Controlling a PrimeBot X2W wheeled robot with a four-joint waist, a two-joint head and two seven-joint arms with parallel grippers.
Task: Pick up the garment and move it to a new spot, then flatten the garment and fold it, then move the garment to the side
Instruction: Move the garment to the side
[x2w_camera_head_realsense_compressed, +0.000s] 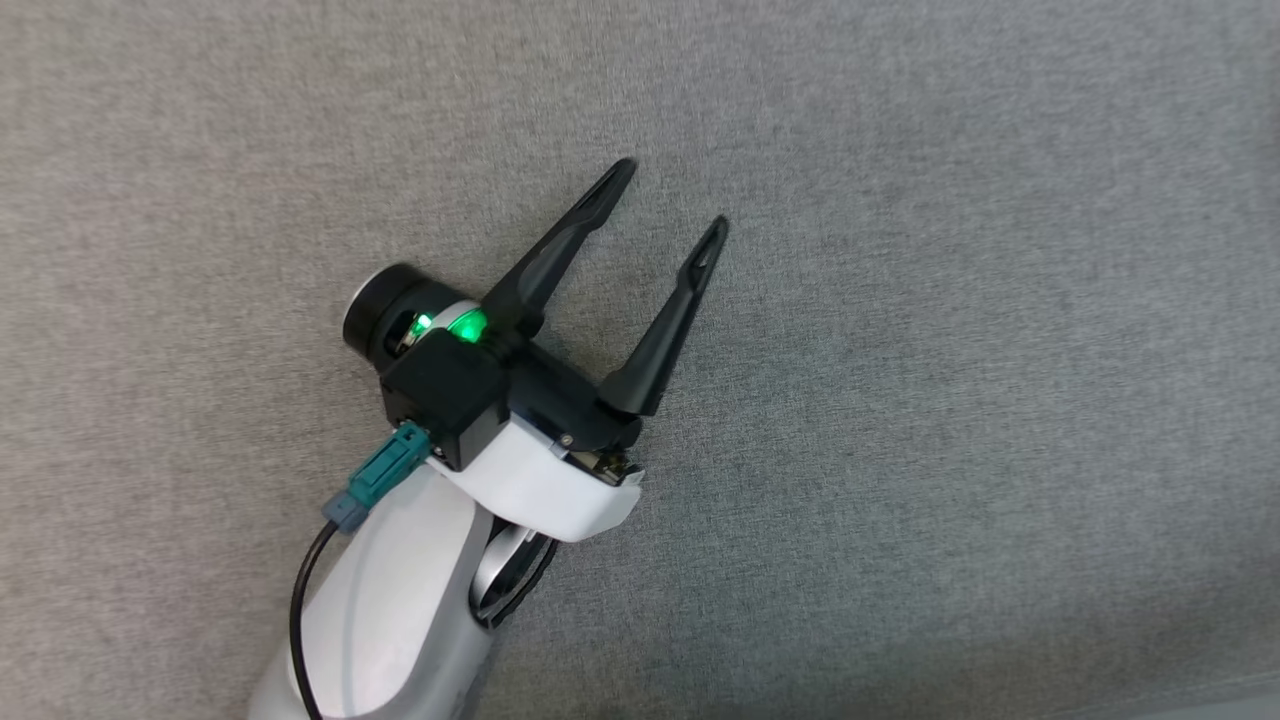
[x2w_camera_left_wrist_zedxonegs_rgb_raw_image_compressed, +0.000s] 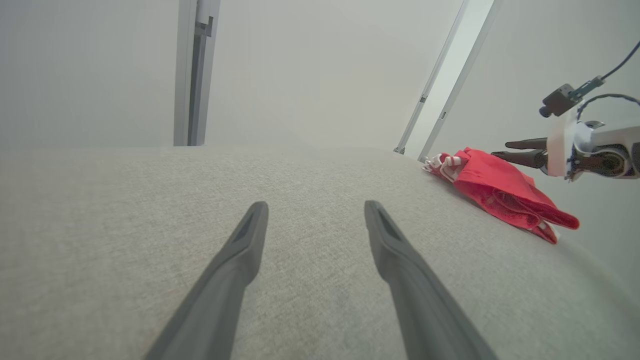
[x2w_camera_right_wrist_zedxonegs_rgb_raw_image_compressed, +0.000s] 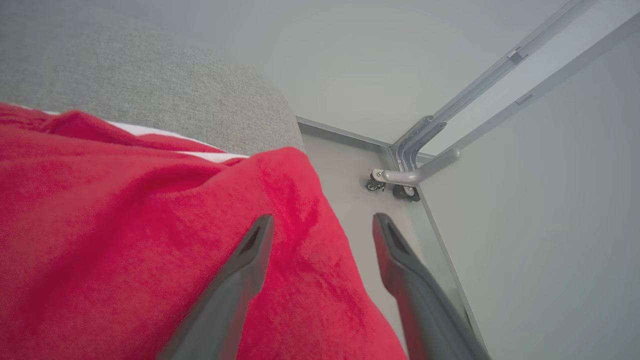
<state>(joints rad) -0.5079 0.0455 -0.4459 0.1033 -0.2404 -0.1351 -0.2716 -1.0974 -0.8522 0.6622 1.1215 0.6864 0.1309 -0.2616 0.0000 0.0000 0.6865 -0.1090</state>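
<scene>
The garment is red with a white-striped trim and lies bunched at the far right edge of the grey cloth-covered table. My left gripper hovers open over bare table, well away from the garment, with nothing between its fingers. My right gripper is right beside the garment, fingers pointing at it. In the right wrist view that gripper is open; its left finger lies over the red garment and its right finger is past the table's edge, above the floor.
The garment's edge hangs near the table's corner, with pale floor below. A metal frame post stands behind the table, and another frame rises at the right. A frame foot with castors sits on the floor.
</scene>
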